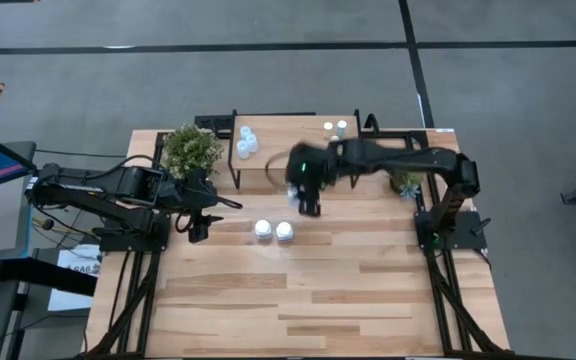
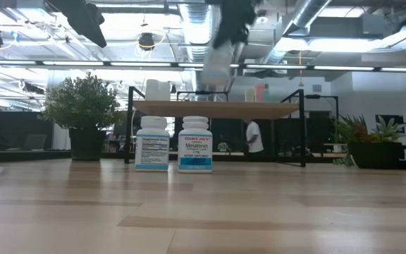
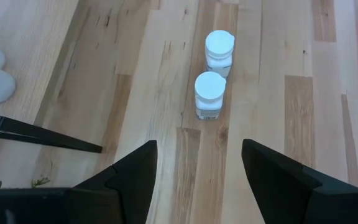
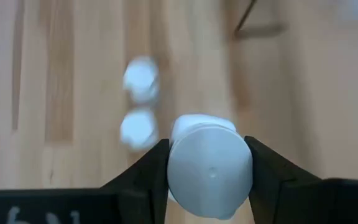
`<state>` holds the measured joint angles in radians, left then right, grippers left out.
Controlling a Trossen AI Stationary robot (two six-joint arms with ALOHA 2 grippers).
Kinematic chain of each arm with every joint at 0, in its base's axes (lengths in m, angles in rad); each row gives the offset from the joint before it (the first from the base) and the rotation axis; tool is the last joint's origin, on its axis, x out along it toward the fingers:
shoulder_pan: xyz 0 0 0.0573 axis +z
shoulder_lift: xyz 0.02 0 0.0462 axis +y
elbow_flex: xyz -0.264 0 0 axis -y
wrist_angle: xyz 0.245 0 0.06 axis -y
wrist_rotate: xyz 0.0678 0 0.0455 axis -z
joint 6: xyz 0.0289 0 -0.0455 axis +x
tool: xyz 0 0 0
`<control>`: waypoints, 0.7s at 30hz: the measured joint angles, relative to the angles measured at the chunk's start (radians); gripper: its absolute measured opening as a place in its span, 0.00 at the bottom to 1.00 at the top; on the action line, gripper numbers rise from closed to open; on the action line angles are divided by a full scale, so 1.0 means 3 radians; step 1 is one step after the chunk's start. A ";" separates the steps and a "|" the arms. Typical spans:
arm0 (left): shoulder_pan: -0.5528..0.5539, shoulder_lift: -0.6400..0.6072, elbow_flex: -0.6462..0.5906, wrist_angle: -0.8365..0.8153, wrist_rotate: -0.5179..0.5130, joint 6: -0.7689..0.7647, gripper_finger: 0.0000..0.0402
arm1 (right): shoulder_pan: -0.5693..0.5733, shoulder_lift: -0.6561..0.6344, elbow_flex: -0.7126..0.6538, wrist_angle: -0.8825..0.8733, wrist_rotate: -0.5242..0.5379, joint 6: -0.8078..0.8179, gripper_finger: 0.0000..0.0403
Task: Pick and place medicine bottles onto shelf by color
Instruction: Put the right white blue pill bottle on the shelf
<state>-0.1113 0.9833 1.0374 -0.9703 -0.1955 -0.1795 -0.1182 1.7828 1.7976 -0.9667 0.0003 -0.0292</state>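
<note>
My right gripper [image 1: 306, 198] is shut on a chunky white bottle [image 4: 210, 171] in the air just in front of the shelf [image 1: 298, 160]; the low view shows the bottle [image 2: 217, 67] higher than the shelf board [image 2: 217, 109]. Two more white bottles [image 1: 263, 230] [image 1: 284, 231] stand upright on the table, also in the low view [image 2: 152, 143] [image 2: 195, 144]. Pale-blue bottles [image 1: 246, 140] stand on the shelf's left end, tiny bottles [image 1: 334, 128] on its right end. My left gripper [image 3: 197, 171] is open and empty, left of the two table bottles. My right gripper pinches the white bottle between its two fingers [image 4: 151, 171], on opposite sides of its upper part by the cap [image 4: 180, 168]. The fingers come from above, pointing down. The bottle hangs upright below them, lifted clear of the table.
A bushy potted plant [image 1: 190, 148] stands left of the shelf and a small plant [image 1: 405, 183] right of it. The shelf's black frame posts [image 2: 302, 127] rise at its ends. Bare planks [image 1: 308, 290] lie toward the near edge. A person [image 2: 254, 135] stands far behind.
</note>
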 joint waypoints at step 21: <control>0.0000 -0.0001 0.0000 0.0003 -0.0046 0.0043 0.55 | -0.1244 0.0599 0.0800 0.0173 -0.0144 -0.0980 0.41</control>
<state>-0.1112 0.9830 1.0374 -0.9695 -0.2092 -0.1665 -0.4915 1.9624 2.0377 -0.9148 -0.0428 -0.3233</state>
